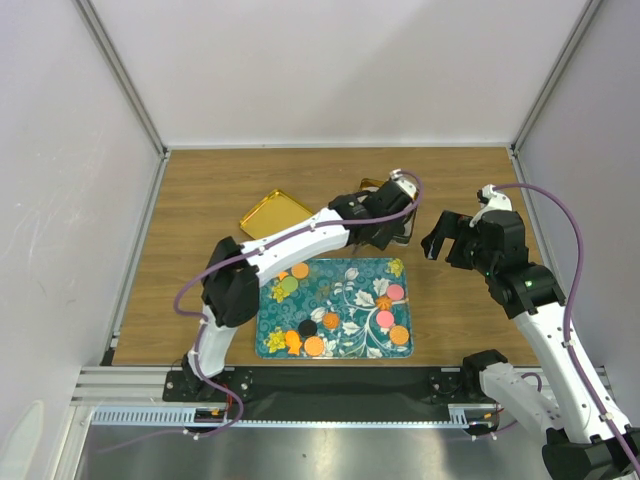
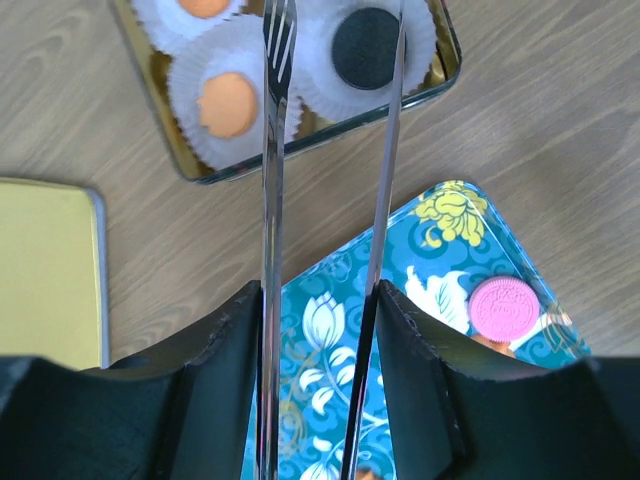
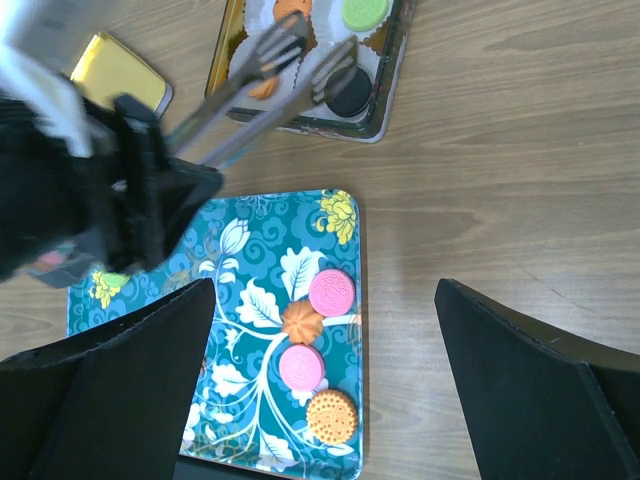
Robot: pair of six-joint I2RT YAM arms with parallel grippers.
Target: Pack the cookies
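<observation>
Metal tongs (image 2: 272, 200) are clamped between my left gripper's (image 2: 320, 300) fingers, and their tips stand apart over a gold tin (image 2: 330, 135) of white paper cups. Cups there hold a black cookie (image 2: 365, 48), an orange cookie (image 2: 228, 104) and a green cookie (image 3: 363, 12). I see nothing between the tong tips (image 3: 315, 55). More cookies lie on the teal flowered tray (image 1: 340, 275): two pink ones (image 3: 331, 291) (image 3: 301, 366), an orange flower-shaped one (image 3: 301, 321) and a round orange one (image 3: 332, 416). My right gripper (image 3: 325, 300) hangs open above the tray's right edge, holding nothing.
The tin's gold lid (image 1: 274, 213) lies on the wooden table, left of the tin and behind the tray. The left arm (image 1: 290, 245) stretches over the tray's back left corner. White walls close in the table on three sides.
</observation>
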